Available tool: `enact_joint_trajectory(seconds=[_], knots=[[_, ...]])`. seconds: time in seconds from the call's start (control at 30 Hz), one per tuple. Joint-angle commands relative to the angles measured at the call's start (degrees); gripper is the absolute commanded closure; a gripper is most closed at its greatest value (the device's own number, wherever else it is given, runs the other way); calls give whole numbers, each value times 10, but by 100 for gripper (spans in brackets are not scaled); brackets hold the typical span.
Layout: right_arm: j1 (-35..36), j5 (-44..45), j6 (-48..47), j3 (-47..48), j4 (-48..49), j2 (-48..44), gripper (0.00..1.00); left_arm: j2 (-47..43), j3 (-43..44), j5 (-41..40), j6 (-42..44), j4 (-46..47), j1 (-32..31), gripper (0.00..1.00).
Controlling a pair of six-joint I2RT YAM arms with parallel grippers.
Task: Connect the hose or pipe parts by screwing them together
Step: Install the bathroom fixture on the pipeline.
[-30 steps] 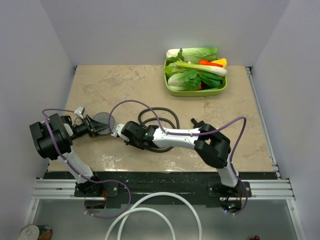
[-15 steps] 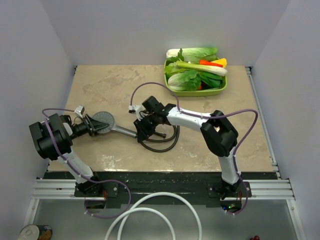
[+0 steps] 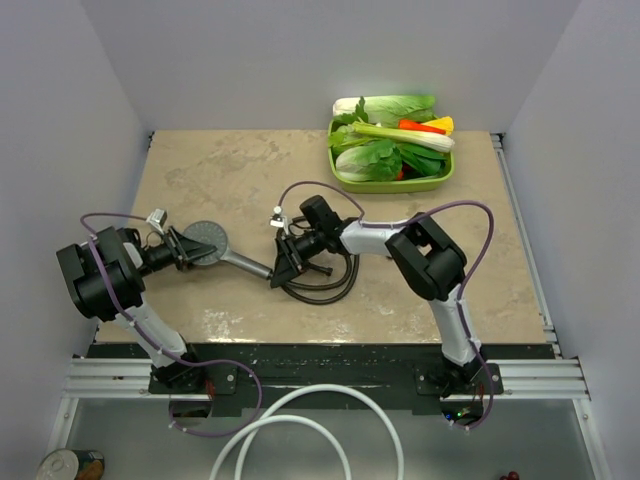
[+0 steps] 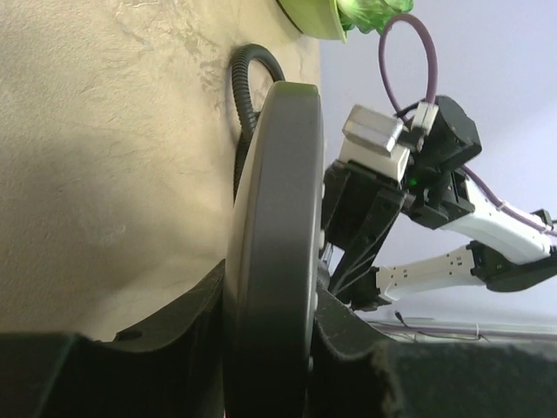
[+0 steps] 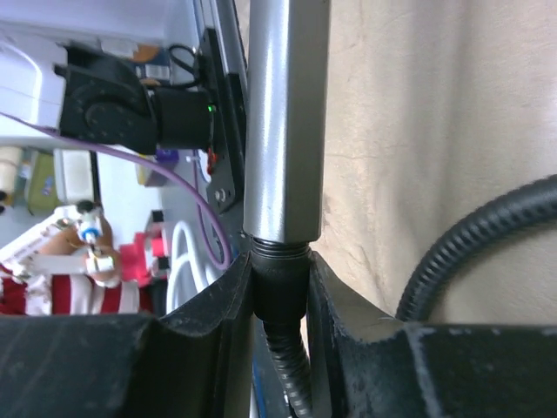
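Observation:
The dark grey shower head is held up above the table's left, and my left gripper is shut on its round disc. Its handle points right toward my right gripper. That gripper is shut on the black nut at the hose's end, which butts against the silver handle end with a few threads showing. The black hose lies coiled on the table under the right wrist, and it also shows beside the fingers.
A green tray of vegetables stands at the back right. A thick white hose loops on the floor in front of the arm bases, with a can at the bottom left. Purple cables arch over both arms.
The right wrist has turned about the hose nut. The left gripper and shower head stayed put.

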Motion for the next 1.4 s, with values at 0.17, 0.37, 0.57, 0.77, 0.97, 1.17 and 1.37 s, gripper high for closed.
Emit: enact_joint_trajectory(seconds=[0.17,0.37,0.57,0.77,0.97,1.17,1.37], knots=[[-31,130,-164,112,-174,-56,22,138,162,124,716,-621,-6,100],[-4,308,-268,120,-264,-147,1,77,149,126,738,-677,-1,100],[123,549,-376,60,-245,-218,1,80,149,126,730,-677,5,100],[236,660,-398,37,-244,-190,1,72,149,127,734,-677,8,100],[268,773,-372,21,-213,-155,5,80,148,128,732,-677,11,100],[272,785,-336,27,-192,-128,20,81,148,130,733,-677,13,100],[267,718,-306,37,-164,-121,53,81,147,131,731,-678,16,100]])
